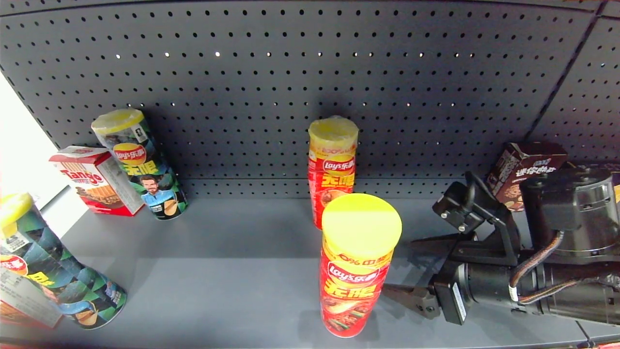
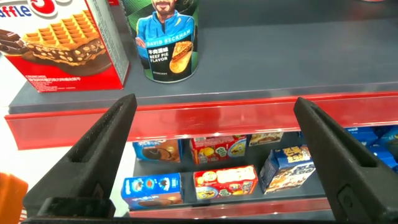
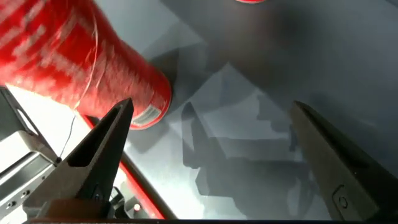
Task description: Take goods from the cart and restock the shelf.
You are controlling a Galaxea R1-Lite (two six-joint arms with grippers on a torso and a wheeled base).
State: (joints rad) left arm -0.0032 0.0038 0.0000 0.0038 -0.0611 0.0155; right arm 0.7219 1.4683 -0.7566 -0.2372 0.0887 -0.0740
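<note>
Though upright, red chip tube (image 1: 356,271) just beside spread right pincer (image 3: 211,107).

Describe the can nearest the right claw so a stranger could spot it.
On the grey shelf against the pegboard, two red chip cans stand mid-shelf, one behind the other. It is the front red can, beside the open right claw; the rear red can is nearer the pegboard.

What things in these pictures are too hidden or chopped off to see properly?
- Head view: brown box, lower part hidden behind the right arm.
- Head view: green can at the left edge, cut off by it.
- Right wrist view: red can, top cut off, print blurred.
- Left wrist view: waffle box, top cut off.
</note>
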